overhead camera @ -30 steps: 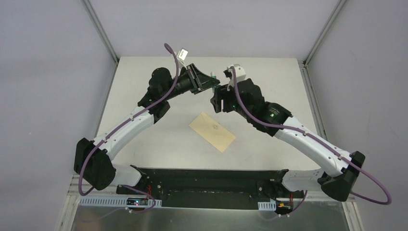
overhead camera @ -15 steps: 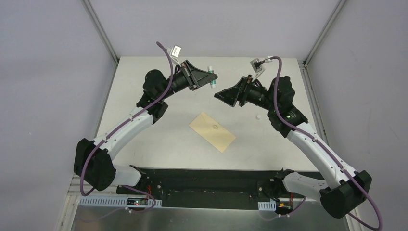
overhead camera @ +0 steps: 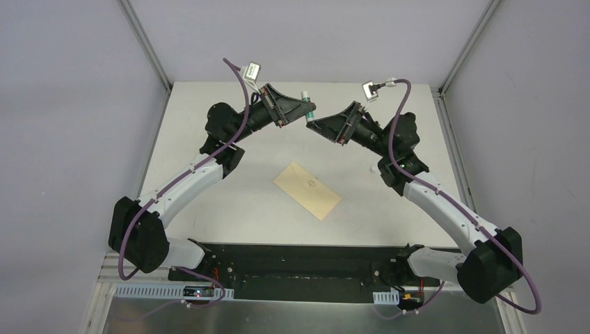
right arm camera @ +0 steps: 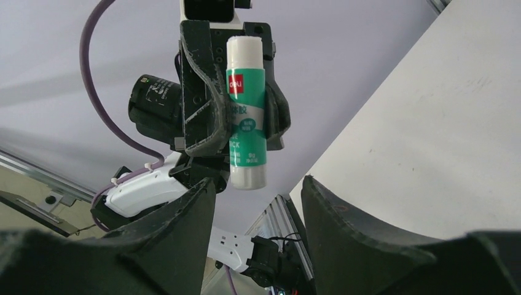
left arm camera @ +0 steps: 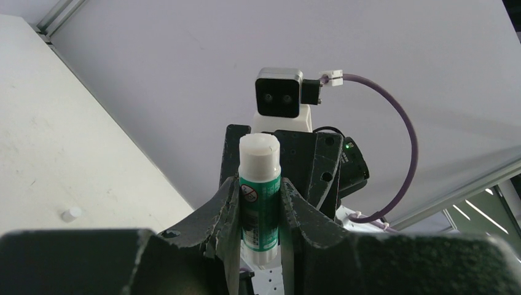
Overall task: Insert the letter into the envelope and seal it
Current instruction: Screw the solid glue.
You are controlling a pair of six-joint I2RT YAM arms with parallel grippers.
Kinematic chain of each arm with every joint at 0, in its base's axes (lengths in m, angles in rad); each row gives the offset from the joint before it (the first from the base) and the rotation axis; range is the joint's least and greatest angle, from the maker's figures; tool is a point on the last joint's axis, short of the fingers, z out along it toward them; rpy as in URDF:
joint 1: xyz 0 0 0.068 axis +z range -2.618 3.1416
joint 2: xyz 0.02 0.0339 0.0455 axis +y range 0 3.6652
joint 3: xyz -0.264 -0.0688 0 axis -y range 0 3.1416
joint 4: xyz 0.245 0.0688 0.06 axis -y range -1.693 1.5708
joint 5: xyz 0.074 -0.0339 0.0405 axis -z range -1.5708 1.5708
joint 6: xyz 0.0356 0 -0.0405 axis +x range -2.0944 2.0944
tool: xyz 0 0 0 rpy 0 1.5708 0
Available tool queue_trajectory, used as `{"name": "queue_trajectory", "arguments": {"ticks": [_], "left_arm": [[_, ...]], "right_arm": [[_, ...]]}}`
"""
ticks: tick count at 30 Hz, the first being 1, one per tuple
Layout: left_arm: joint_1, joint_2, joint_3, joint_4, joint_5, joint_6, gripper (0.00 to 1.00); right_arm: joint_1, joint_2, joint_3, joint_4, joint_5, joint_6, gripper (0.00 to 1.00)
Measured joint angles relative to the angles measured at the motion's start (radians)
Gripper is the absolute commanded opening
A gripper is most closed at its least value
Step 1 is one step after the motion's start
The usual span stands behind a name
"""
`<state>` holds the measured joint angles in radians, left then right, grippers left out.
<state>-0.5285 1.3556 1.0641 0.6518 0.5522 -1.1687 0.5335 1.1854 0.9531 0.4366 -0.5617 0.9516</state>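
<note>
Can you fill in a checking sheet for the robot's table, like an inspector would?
Surface: white table, flat, no spills seen.
Job's things: flat yellow-tan paper envelope lies mid-table, and neither arm touches it. Its flap is too small to judge. No separate pale letter sheet seen.
Clutter: white-and-green glue stick held up in the air; small white cap-like piece on the table.
Grippers: left gripper is shut on the glue stick. Right gripper is open, facing the stick and not touching it.
Cables: a purple cable loops off each wrist, above the table.
Surroundings: pale grey walls, metal frame posts.
</note>
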Motion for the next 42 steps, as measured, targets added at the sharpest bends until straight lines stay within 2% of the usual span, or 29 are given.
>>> {"name": "queue_trajectory", "arguments": {"ticks": [6, 15, 22, 24, 27, 32, 42], "left_arm": [[0.000, 0.003, 0.000, 0.003, 0.000, -0.003, 0.00], [0.000, 0.017, -0.001, 0.009, 0.000, -0.004, 0.00], [0.000, 0.017, -0.008, 0.013, 0.000, -0.006, 0.00], [0.000, 0.017, -0.009, 0.008, 0.000, -0.004, 0.04], [0.000, 0.017, -0.009, -0.004, -0.001, 0.001, 0.15], [0.001, 0.017, -0.009, -0.033, -0.002, 0.010, 0.23], [0.000, 0.017, -0.009, -0.064, 0.001, 0.025, 0.31]], "right_arm": [[0.000, 0.022, 0.000, 0.068, 0.004, 0.056, 0.43], [0.010, 0.044, 0.000, 0.090, 0.004, 0.076, 0.31], [0.015, 0.045, 0.002, 0.067, 0.006, 0.063, 0.12], [0.015, 0.045, 0.010, 0.044, 0.007, 0.047, 0.08], [0.015, 0.045, 0.032, -0.008, 0.007, 0.018, 0.08], [0.015, 0.044, 0.052, -0.078, 0.006, -0.024, 0.07], [0.016, 0.043, 0.059, -0.118, 0.007, -0.053, 0.06]]}}
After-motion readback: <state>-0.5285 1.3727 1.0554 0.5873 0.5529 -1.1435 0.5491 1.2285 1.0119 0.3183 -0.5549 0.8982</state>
